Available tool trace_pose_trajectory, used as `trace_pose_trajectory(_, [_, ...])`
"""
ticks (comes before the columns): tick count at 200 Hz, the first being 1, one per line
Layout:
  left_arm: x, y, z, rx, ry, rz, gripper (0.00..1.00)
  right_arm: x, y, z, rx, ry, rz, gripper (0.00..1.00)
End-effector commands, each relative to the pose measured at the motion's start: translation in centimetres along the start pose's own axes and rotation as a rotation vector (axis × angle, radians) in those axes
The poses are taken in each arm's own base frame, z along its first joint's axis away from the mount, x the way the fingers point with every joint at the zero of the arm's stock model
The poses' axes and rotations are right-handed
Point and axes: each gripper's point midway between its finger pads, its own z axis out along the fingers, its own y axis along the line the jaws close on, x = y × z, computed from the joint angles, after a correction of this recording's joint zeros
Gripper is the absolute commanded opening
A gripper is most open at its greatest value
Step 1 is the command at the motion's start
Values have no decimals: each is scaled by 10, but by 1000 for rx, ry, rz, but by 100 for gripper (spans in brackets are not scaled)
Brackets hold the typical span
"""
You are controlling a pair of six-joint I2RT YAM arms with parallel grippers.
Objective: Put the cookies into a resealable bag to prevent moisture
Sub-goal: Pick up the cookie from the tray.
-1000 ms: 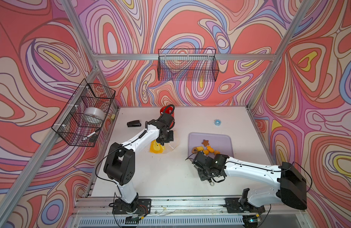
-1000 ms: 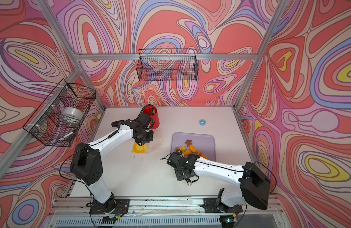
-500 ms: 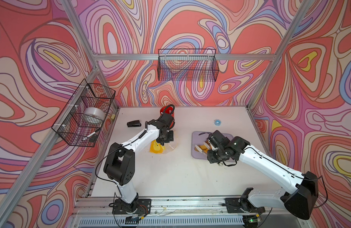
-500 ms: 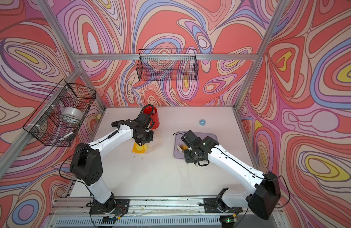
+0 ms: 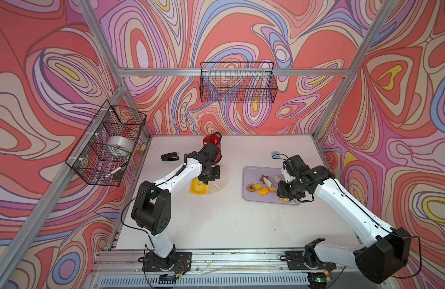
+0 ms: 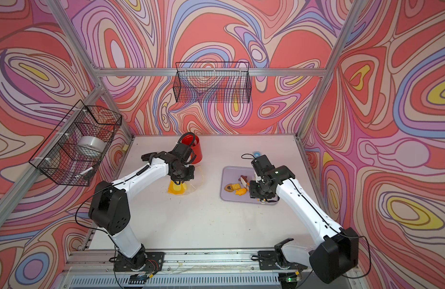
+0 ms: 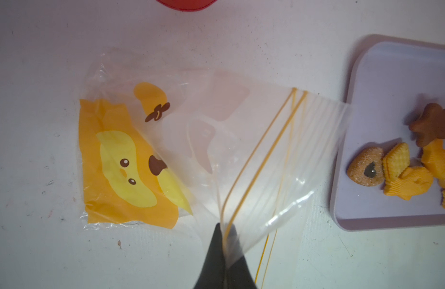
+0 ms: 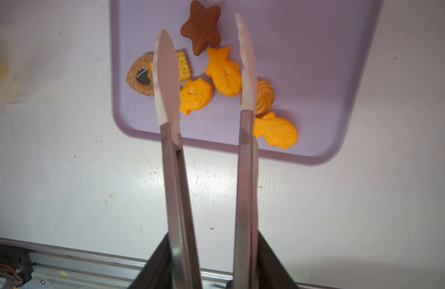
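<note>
Lilac tray (image 8: 316,75) carries the cookies (image 8: 224,75); the right hand (image 8: 212,240) clasps tongs (image 8: 171,162) whose tips stand apart above them. Beside the tray, the left hand (image 7: 224,232) pinches the resealable bag (image 7: 131,160), seemingly at its zip.

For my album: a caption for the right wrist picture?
Tongs poised, tips apart, over fish, star and heart cookies on a lilac tray.

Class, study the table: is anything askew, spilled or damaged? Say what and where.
Only the resealable bag stands out: it lies crumpled, one corner of its mouth pinched up by the left gripper, so its zip lines slant. The cookies all sit on the lilac tray, none spilled.
</note>
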Motion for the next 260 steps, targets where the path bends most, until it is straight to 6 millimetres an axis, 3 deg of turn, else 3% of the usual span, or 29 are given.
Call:
trace_pose_trajectory(1, [-5, -4, -4, 21, -2, 16, 0, -20, 12, 16, -53, -16, -34, 46])
trace_pose_trajectory(49, [-2, -7, -4, 42, 11, 23, 0, -43, 8, 47, -6, 14, -42, 46])
trace_pose_trajectory(82, [-2, -7, -4, 40, 12, 24, 0, -52, 3, 54, 39, 6, -48, 45])
trace_pose_trajectory(127, [-4, -8, -5, 40, 10, 29, 0, -58, 1, 60, 57, -2, -46, 44])
trace_pose_trajectory(158, [-3, -9, -5, 44, 13, 29, 0, -46, -2, 74, 74, 80, -55, 43])
trace_pose_trajectory(217, [-3, -14, -5, 68, 25, 31, 0, -53, -5, 41, 87, -2, -67, 36])
trace_pose_trajectory(260, [-3, -29, -6, 132, 34, 54, 0, -72, 18, 5, -28, -120, -94, 32])
